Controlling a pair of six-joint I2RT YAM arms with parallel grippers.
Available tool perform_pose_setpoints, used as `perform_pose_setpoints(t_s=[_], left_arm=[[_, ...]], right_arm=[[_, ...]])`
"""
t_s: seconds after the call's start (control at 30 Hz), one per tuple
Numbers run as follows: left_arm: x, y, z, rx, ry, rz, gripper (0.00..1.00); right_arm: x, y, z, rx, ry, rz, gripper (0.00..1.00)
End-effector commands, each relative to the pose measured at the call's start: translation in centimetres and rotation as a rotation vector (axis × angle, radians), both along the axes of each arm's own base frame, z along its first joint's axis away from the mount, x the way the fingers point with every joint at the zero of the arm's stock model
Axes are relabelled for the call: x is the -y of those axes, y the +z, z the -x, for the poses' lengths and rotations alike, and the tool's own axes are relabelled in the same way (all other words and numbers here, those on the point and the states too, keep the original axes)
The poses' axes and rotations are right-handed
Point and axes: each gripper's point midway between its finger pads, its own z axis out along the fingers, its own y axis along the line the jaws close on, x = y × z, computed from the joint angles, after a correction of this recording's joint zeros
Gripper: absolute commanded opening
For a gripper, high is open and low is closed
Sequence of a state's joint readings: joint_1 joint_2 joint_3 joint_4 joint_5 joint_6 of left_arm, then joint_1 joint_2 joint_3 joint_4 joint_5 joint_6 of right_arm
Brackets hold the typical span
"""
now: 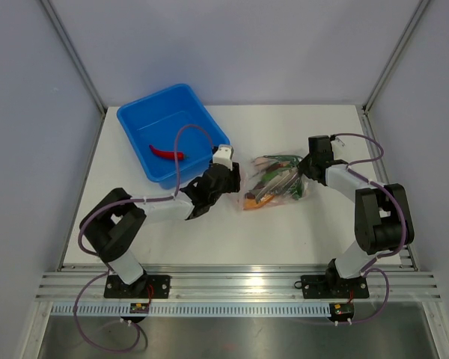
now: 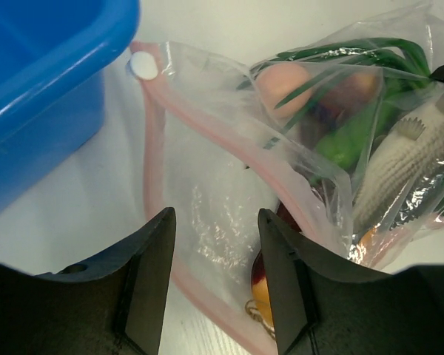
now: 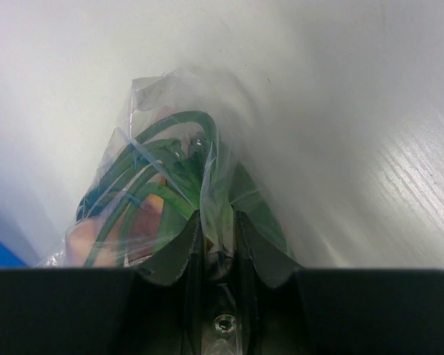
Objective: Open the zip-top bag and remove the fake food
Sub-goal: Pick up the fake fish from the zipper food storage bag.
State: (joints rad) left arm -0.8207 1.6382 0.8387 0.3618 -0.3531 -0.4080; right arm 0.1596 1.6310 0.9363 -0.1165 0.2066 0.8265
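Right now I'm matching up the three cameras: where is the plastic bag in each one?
Top view: bag at centre, right of the blue tub.
Left wrist: bag across centre and right.
Right wrist: bag lower centre-left, pinched by the right gripper.
Shared landmark: green stalks inside.

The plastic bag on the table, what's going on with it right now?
The right gripper is pinched shut on the closed end of the zip-top bag. The left gripper sits open over the bag's mouth, where the pink zip strip looks parted. One red chili lies in the blue tub; the rest of the fake food is inside the bag.
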Motion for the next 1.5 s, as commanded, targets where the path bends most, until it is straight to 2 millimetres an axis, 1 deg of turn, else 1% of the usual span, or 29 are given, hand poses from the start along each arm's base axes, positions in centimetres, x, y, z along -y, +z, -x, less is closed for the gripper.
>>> perform_pose_setpoints(t_s=[0.0,0.03,0.1,0.2,0.33,0.37,0.4,0.47,0.5,0.63,0.77,0.83,0.87,0.93,1.0,1.17,1.33,1.47], left_arm=[[3.3,2.4,-1.1,0.053,-0.082,0.089,0.5],[3.7,1.5,-1.1,0.032,-0.091,0.094,0.5],[4.6,1.1,-0.7,0.009,-0.122,0.13,0.5],[5.4,0.5,-0.2,-0.038,-0.132,0.193,0.49],[4.9,-0.7,-0.2,-0.101,-0.105,0.245,0.47],[4.2,-1.6,0.0,-0.13,-0.11,0.259,0.46],[4.4,-0.9,-0.1,-0.12,-0.117,0.319,0.46],[4.0,-1.5,0.5,-0.15,-0.146,0.355,0.45],[4.1,-1.5,0.5,-0.159,-0.154,0.372,0.45],[4.9,-1.8,1.5,-0.193,-0.221,0.379,0.46],[5.5,-1.9,2.7,-0.218,-0.29,0.403,0.49],[5.9,-1.8,2.8,-0.217,-0.313,0.412,0.5],[6.3,-1.9,3.1,-0.231,-0.341,0.416,0.5],[6.9,-1.9,3.2,-0.247,-0.361,0.423,0.5],[7.2,-2.4,3.5,-0.272,-0.378,0.431,0.5],[6.9,-3.7,3.9,-0.318,-0.348,0.444,0.5],[7.2,-3.2,3.7,-0.298,-0.359,0.469,0.5],[8.1,-3.1,3.9,-0.312,-0.399,0.496,0.45]], right_arm=[[-0.5,0.2,0.6,-0.008,0.031,-0.018,0.0],[-0.5,0.2,0.6,-0.008,0.032,-0.017,0.0],[-0.5,0.3,0.6,-0.006,0.033,-0.021,0.0],[-0.6,0.4,0.6,-0.003,0.037,-0.026,0.0],[-0.8,0.3,0.6,-0.004,0.041,-0.032,0.0],[-0.7,0.2,0.6,-0.005,0.04,-0.031,0.0],[-0.8,0.2,0.7,-0.007,0.041,-0.032,0.0],[-0.8,0.3,0.6,-0.003,0.042,-0.031,0.0],[-0.8,0.3,0.6,-0.003,0.042,-0.031,0.0],[-0.8,0.3,0.6,-0.006,0.043,-0.032,0.0],[-0.8,0.3,0.6,-0.004,0.042,-0.031,0.0],[-0.9,0.2,0.6,-0.006,0.046,-0.034,0.0],[-0.8,0.1,0.6,-0.009,0.044,-0.033,0.0],[-0.8,0.2,0.6,-0.006,0.046,-0.032,0.0],[-0.8,0.2,0.6,-0.006,0.046,-0.03,0.0],[-0.8,0.2,0.6,-0.006,0.046,-0.032,0.0],[-0.9,0.3,0.6,-0.003,0.048,-0.035,0.0],[-0.9,0.2,0.6,-0.005,0.047,-0.033,0.0]])
